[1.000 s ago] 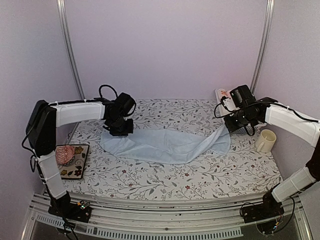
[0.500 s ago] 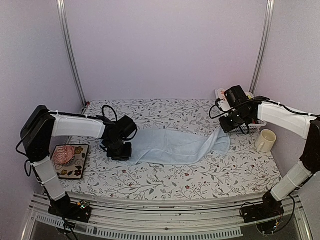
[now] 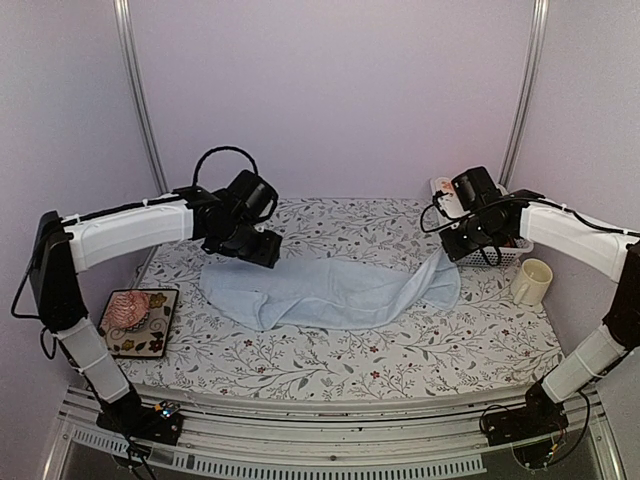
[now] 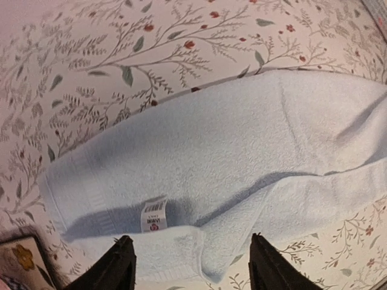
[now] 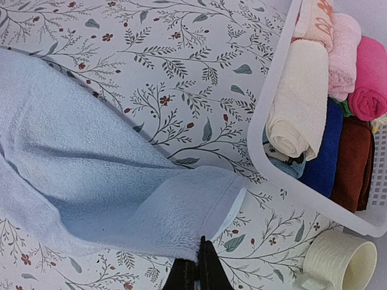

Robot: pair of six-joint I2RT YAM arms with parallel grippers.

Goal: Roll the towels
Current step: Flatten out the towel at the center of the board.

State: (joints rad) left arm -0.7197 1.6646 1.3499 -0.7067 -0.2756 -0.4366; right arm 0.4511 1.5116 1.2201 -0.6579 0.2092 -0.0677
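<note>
Near left: small floral tray [image 3: 160,345] holding a pink knitted lump [image 3: 132,308]. Floral tablecloth [image 3: 400,350] covers the table.

Mid-table: light blue towel [image 3: 330,290] lies spread left to right, loosely creased, its near-left edge folded over beside a white care label [image 4: 153,215].

Left gripper [image 4: 192,261] hovers above the towel's left end, jaws apart, nothing between them.

Right gripper [image 5: 201,249] is pinched closed on the towel's right corner, which is lifted off the cloth.

Right side: cream mug [image 5: 338,260] just beside a white basket [image 5: 266,121].

Far right, inside the basket: cream towel [image 5: 299,96], rolled, beside pink, dark blue and maroon cloths.
</note>
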